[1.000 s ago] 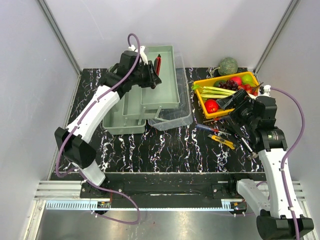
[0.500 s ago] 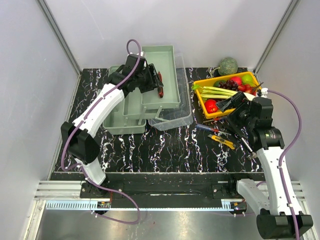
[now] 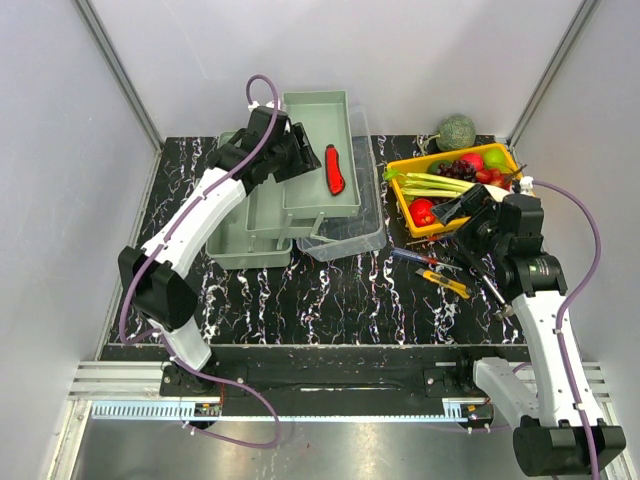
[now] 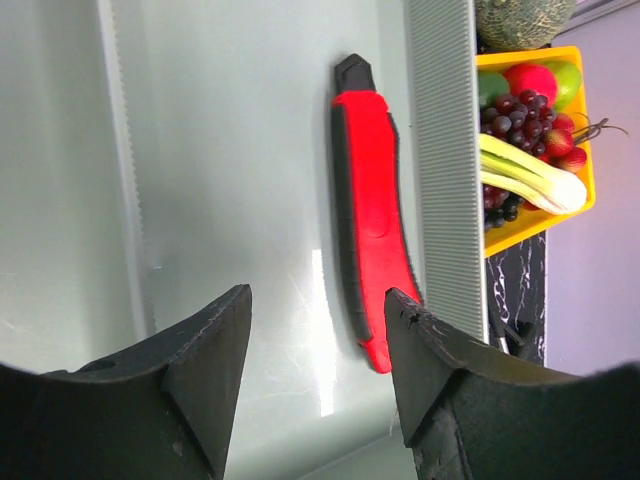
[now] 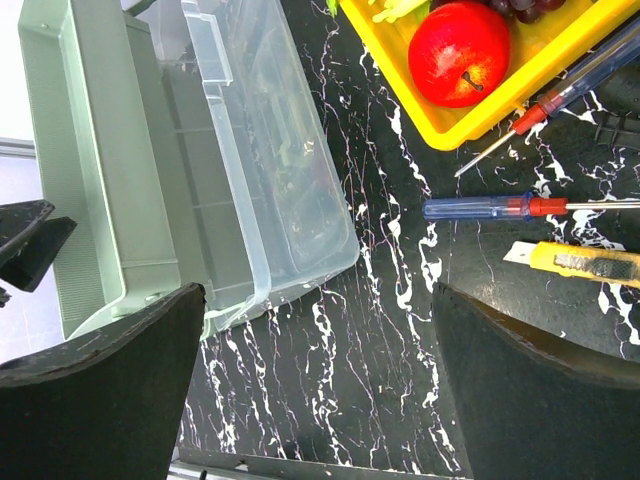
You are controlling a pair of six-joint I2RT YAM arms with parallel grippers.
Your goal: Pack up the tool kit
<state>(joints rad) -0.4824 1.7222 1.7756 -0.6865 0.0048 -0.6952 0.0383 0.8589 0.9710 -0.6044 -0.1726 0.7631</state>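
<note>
Two pincers stand open and empty: the left gripper (image 4: 315, 300) hovers over the toolbox tray (image 4: 230, 150), the red utility knife (image 4: 368, 210) lying flat just beside one finger, while the right gripper (image 5: 320, 290), spread wide, hangs over the table (image 5: 380, 400), the screwdriver (image 5: 480, 208) and yellow utility knife (image 5: 585, 262) just ahead.

Pale grey-green toolbox (image 3: 310, 120) with a clear lid (image 5: 270, 150). Red knife (image 3: 334, 170) edged in black. Tabletop (image 3: 330, 300) black with white marble veins. Yellow knife (image 3: 445, 285); screwdriver (image 5: 480, 208) blue with a red collar. Orange-yellow tray (image 5: 470, 128): red apple (image 5: 458, 50), dark purple grapes (image 4: 520, 110), pale green celery (image 4: 530, 175). White arms (image 3: 195, 225) with black joints, purple cables (image 3: 262, 77), black left claw (image 4: 318, 300)
</note>
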